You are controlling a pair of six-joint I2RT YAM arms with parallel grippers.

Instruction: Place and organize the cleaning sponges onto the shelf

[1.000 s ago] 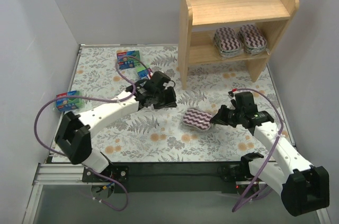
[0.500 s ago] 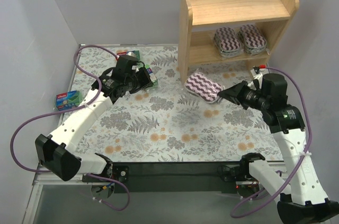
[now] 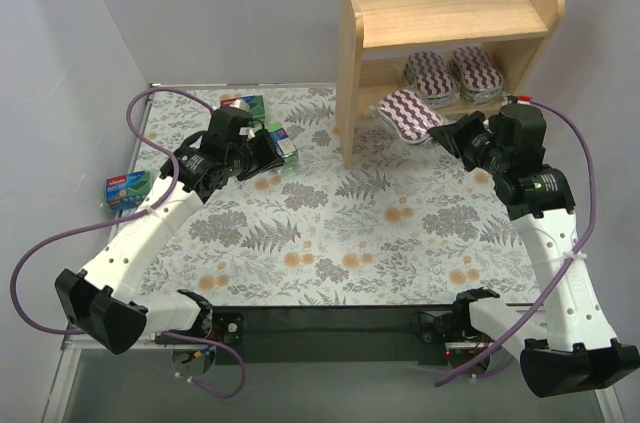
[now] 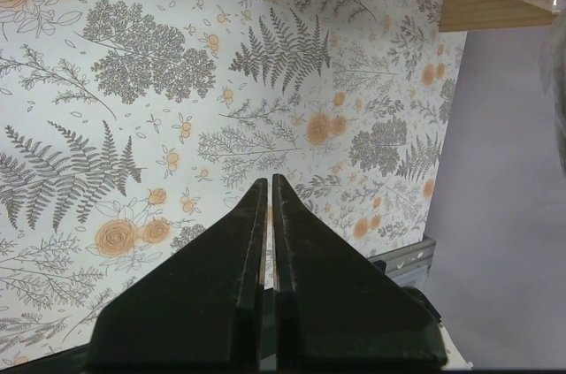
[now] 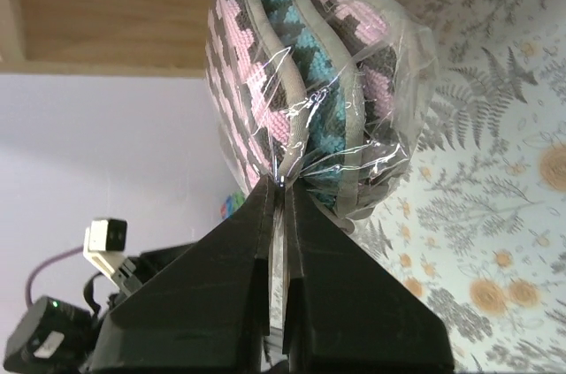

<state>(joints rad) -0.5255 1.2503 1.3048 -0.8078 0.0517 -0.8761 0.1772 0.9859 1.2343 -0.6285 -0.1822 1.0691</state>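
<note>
Two striped oval sponges (image 3: pixel 432 76) (image 3: pixel 476 71) lie on the lower tier of the wooden shelf (image 3: pixel 450 13). A third striped oval sponge (image 3: pixel 408 113) (image 5: pixel 301 64) hangs at that tier's front left edge, my right gripper (image 3: pixel 447 131) (image 5: pixel 281 187) shut on its plastic wrap. Three green sponge packs sit on the floral mat: one (image 3: pixel 245 108) at the back, one (image 3: pixel 283 141) beside it and one (image 3: pixel 128 188) at the far left. My left gripper (image 3: pixel 268 150) (image 4: pixel 269 181) is shut and empty, just left of the middle pack.
The shelf's top tier (image 3: pixel 440 18) holds nothing. The shelf's left post (image 3: pixel 349 93) stands close to the held sponge. White walls (image 3: pixel 60 93) enclose the floral mat (image 3: pixel 350 233). Purple cables (image 3: pixel 150 113) loop off both arms.
My right arm has lifted the striped sponge off the mat and carried it back to the shelf's lower tier. My left arm has swung left and back toward the green packs.
</note>
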